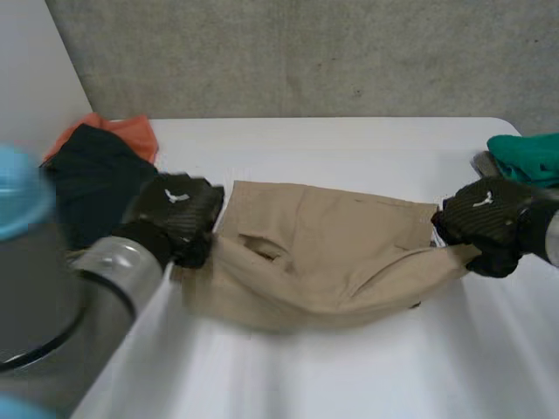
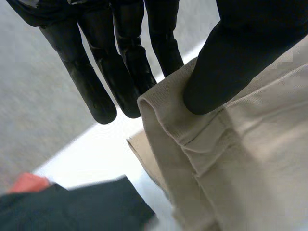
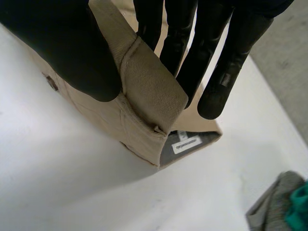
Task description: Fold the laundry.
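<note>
Against a grey wall, a white bench point(image 1: 349, 375) is being spanned by a tan garment point(image 1: 323, 253), one end being pinched between the thumb and straight fingers point(image 2: 96, 91) of the left hand point(image 1: 179, 214) and a waistband corner being pinched likewise by the right hand point(image 1: 489, 223). Folded grey and green pieces are being seen stacked at the right, so the task is being judged partly done, with a dark piece point(image 1: 96, 179) and an orange piece point(image 1: 131, 131) waiting in a heap at the bench's far left corner. Whether trousers or shorts are being handled is being obscured by the rumpled middle, and the green piece is being cut off at the view's edge.
</note>
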Robot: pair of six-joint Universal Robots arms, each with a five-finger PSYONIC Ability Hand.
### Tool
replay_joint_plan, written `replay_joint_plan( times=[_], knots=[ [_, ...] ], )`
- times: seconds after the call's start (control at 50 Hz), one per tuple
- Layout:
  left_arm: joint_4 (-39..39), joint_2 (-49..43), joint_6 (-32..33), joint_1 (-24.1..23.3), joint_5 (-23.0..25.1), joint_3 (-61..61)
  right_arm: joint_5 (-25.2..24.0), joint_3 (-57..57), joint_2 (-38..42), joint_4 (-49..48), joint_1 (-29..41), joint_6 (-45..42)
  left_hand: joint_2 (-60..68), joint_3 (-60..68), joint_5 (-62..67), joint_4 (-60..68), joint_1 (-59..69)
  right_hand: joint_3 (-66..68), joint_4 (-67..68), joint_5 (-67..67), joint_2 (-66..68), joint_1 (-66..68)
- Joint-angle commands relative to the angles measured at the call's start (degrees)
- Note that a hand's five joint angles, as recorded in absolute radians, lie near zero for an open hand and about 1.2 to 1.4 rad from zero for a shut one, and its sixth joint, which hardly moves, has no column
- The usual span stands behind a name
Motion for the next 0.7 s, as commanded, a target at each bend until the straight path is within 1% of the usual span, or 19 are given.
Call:
replay_joint_plan(
  times=[0.02, 0.04, 0.1, 0.12, 0.16, 0.18, 0.22, 0.24, 0.26, 0.32, 0.38, 0.46, 0.54, 0.6, 0.7],
  knots=[
    [1.2, -17.0, 6.6, 0.5, -0.4, 12.2, 3.3, -5.6, 10.0, -8.3, 1.9, 4.1, 11.4, 11.8, 14.2, 11.3, 14.6, 12.3, 12.0, 13.8, 12.6, 24.6],
    [2.1, -19.4, 8.5, 0.7, -0.5, 16.3, 4.9, -9.0, 12.7, -12.1, 2.9, 6.5, 11.4, 11.8, 14.2, 11.3, 14.6, 12.3, 12.0, 13.8, 12.6, 24.6],
    [4.8, -22.2, 11.5, 1.4, -0.5, 23.8, 7.5, -14.4, 15.5, -18.1, 4.2, 9.6, 11.4, 11.8, 14.2, 11.3, 14.6, 12.3, 12.0, 13.8, 12.6, 24.6],
    [8.2, -23.4, 13.5, 2.1, -0.6, 28.9, 8.8, -17.7, 16.6, -22.9, 5.1, 10.8, 11.4, 11.8, 14.2, 11.3, 14.6, 12.3, 12.0, 13.8, 12.6, 24.6],
    [13.4, -24.0, 15.7, 2.9, -0.5, 33.5, 9.5, -20.5, 16.9, -28.5, 5.9, 12.2, 11.4, 11.8, 14.2, 11.3, 14.6, 12.3, 12.0, 13.8, 12.6, 24.6],
    [19.3, -24.0, 17.5, 3.5, -0.3, 36.5, 9.6, -22.4, 16.8, -36.4, 6.8, 13.3, 11.4, 11.8, 14.2, 11.3, 14.6, 12.3, 12.0, 13.8, 12.6, 24.6],
    [27.0, -23.7, 19.3, 4.0, 0.1, 38.7, 9.5, -23.4, 16.6, -44.1, 7.5, 14.4, 11.4, 11.8, 14.2, 11.3, 14.6, 12.3, 12.0, 13.8, 12.6, 24.6],
    [31.0, -23.5, 20.0, 4.3, -0.2, 39.5, 9.8, -23.5, 16.0, -53.0, 8.0, 15.8, 11.4, 11.8, 14.2, 11.3, 14.6, 12.3, 12.0, 13.8, 12.6, 24.6],
    [39.0, -22.9, 20.8, 4.7, -0.2, 40.2, 10.0, -23.5, 15.7, -57.5, 8.2, 16.7, 11.4, 11.8, 14.2, 11.3, 14.6, 12.3, 12.0, 13.8, 12.6, 24.6],
    [48.5, -21.1, 20.8, 4.6, -0.1, 40.8, 10.8, -23.5, 14.5, -69.9, 8.5, 19.4, 11.4, 11.8, 14.2, 11.3, 14.6, 12.3, 12.0, 13.8, 12.6, 24.6],
    [49.2, -20.4, 20.6, 4.9, 0.0, 41.0, 11.4, -24.2, 14.6, -71.1, 8.5, 20.4, 11.4, 11.8, 14.2, 11.3, 14.6, 12.3, 12.0, 13.8, 12.6, 24.6],
    [46.8, -20.3, 19.5, 4.7, -0.1, 39.8, 11.7, -24.7, 15.7, -69.4, 8.8, 20.5, 11.4, 11.8, 14.2, 11.3, 14.6, 12.3, 12.0, 13.8, 12.6, 24.6],
    [44.2, -19.9, 17.2, 4.9, -0.1, 35.3, 13.1, -23.9, 17.2, -64.9, 9.2, 20.5, 11.4, 11.8, 14.2, 11.3, 14.6, 12.3, 12.0, 13.8, 12.6, 24.6],
    [42.6, -19.1, 15.8, 4.9, 0.0, 28.6, 13.8, -22.6, 19.1, -61.9, 9.2, 20.4, 11.4, 11.8, 14.2, 11.3, 14.6, 12.3, 12.0, 13.8, 12.6, 24.6],
    [41.6, -19.4, 15.5, 4.3, -0.2, 19.0, 13.0, -17.9, 22.4, -58.4, 9.3, 19.5, 11.4, 11.8, 14.2, 11.3, 14.6, 12.3, 12.0, 13.8, 12.6, 24.6]
  ],
)
